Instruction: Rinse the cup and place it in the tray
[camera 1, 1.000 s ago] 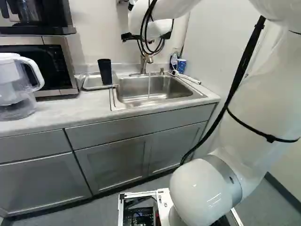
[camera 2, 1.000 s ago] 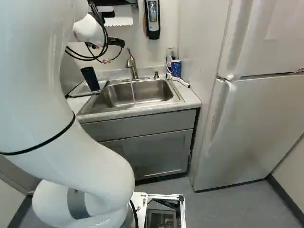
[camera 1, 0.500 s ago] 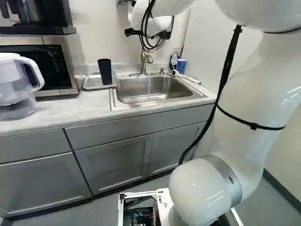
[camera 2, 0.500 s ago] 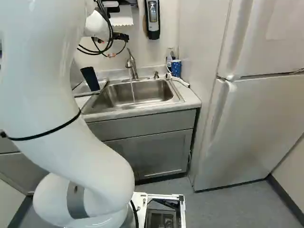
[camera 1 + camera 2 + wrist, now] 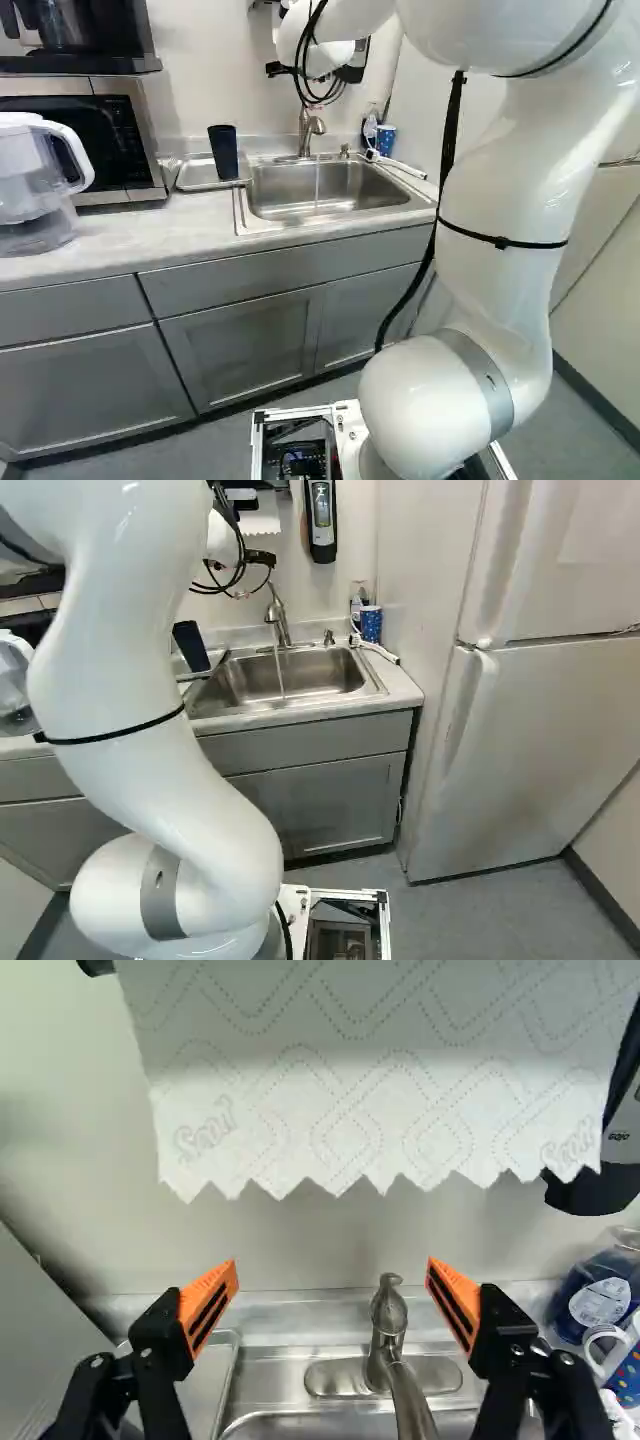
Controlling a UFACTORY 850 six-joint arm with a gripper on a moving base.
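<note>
OK so, going across the left base view: a clear pitcher with a white lid and handle [image 5: 60, 185] sits at the left end of the counter [image 5: 125, 235], in front of a microwave [image 5: 125, 135] that's got a dark coffee maker [image 5: 60, 30] above it. Just right of that is the tray [image 5: 196, 174], beside the sink, and the dark cup [image 5: 223, 150] is over at the tray's sink end. It looks to me like it's standing in there with its wide end up, but it's pretty small from back here.

Next along, the gripper [image 5: 278, 69] is up high near the wall. Per the wrist view its jaws are spread wide, with the orange pads [image 5: 210, 1305] well apart. The faucet [image 5: 311, 130] shows ahead between the fingers, and a hanging paper towel [image 5: 380, 1070] is ahead of them too. Water's running in a thin stream into the sink [image 5: 280, 190].

A little soap pump [image 5: 344, 152] is by the sink's back edge, then a blue mug [image 5: 386, 139] near the back corner. The white arm [image 5: 510, 200] fills the right side. Over in the right base view there's a wall dispenser [image 5: 322, 520], then a white fridge [image 5: 530, 740] at the far right.
</note>
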